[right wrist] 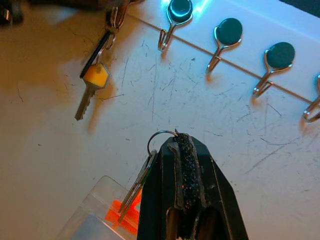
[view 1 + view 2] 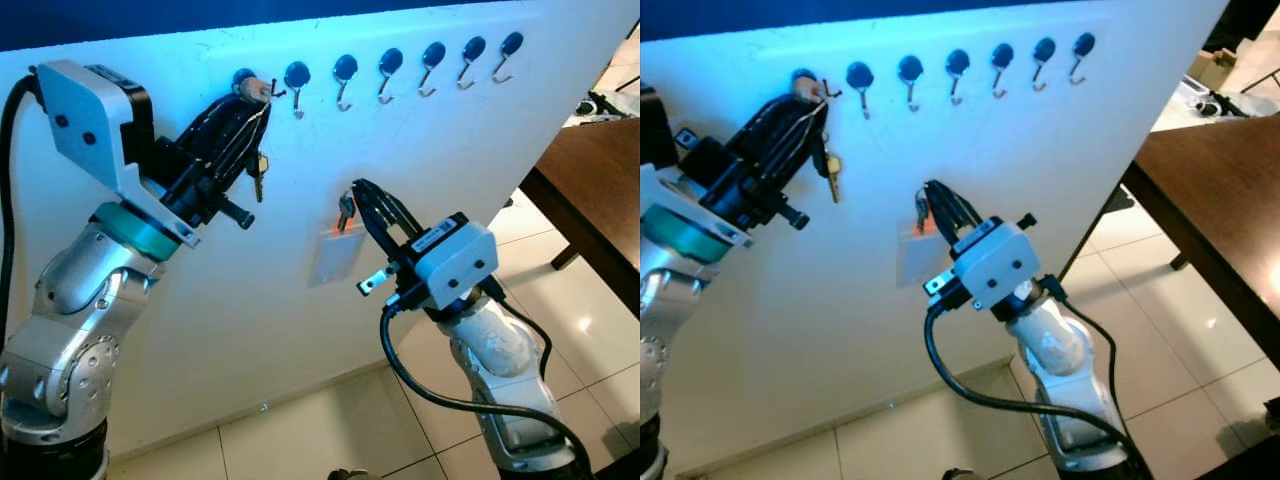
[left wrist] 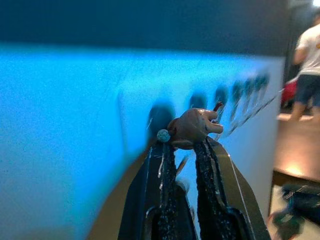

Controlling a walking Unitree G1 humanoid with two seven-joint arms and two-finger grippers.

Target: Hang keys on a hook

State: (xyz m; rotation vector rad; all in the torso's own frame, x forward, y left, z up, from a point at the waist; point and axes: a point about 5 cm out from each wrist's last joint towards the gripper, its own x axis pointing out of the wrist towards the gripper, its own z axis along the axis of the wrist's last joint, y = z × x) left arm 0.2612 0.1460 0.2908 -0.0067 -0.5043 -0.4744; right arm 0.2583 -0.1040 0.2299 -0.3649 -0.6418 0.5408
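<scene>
At the far left of the white board (image 2: 420, 200), the left gripper (image 2: 252, 98) was raised to the leftmost hook (image 2: 244, 78), its fingers narrow and pinched on a small tan fob (image 3: 192, 127). From that fob a key with a yellow head (image 1: 95, 76) hung down against the board. Whether its ring was already over the hook could not be made out, since the fob and fingers covered it. Further right ran a row of six dark-capped hooks (image 2: 345, 72), all bare. Lower, near the middle of the board, the right gripper (image 2: 352, 198) had its fingers closed on the ring of a second bunch of keys (image 1: 137, 185), with a clear pocket marked in orange (image 1: 107, 215) on the board behind. These keys looked light, stiff and smooth, and would likely swing freely; holding the ring by its edge seemed best, leaving the loop open for a hook. On the far right stood a dark wooden surface (image 2: 590, 190), cut off by the edge. A person (image 3: 306, 60) stood beyond, only partly visible.
</scene>
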